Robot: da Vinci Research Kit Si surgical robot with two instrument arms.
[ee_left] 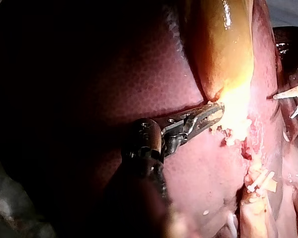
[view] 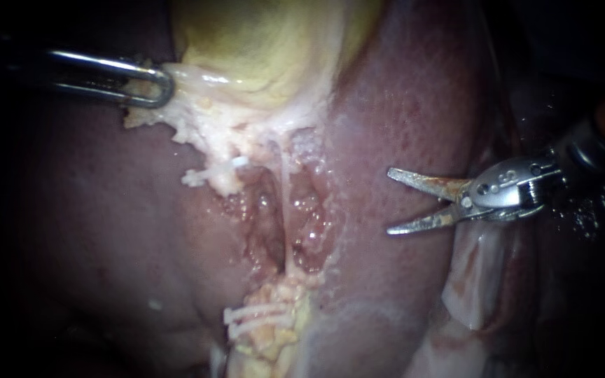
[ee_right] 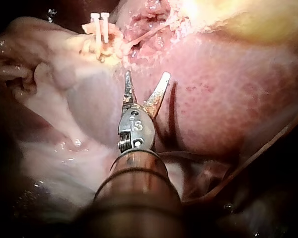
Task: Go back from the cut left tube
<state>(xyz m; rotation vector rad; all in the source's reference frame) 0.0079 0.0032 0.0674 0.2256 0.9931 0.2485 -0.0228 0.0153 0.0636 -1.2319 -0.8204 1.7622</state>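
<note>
Right instrument [view: 390,201]: blades apart, gripping nothing, over the liver [view: 414,105], well right of the raw bed. Left instrument [view: 150,85]: jaws clamped on pale tissue [view: 190,105] at the gallbladder's [view: 260,49] lower edge. Cut left tube [view: 224,178]: ends apart, upper stump carrying one clip [view: 239,162] just below that tissue, lower stump under a clip cluster [view: 257,316]; a thin strand [view: 286,210] spans the bed beside it.

Gallbladder [view: 260,56] up top, liver [view: 414,105] on both sides. Left instrument [view: 155,87] in from the left, jaws clamped on the gallbladder's lower edge. Raw hollow [view: 302,217] below, clips [view: 260,315] at its lower end. Right instrument [view: 388,201] over the liver to its right, jaws apart, well away from the clips.
</note>
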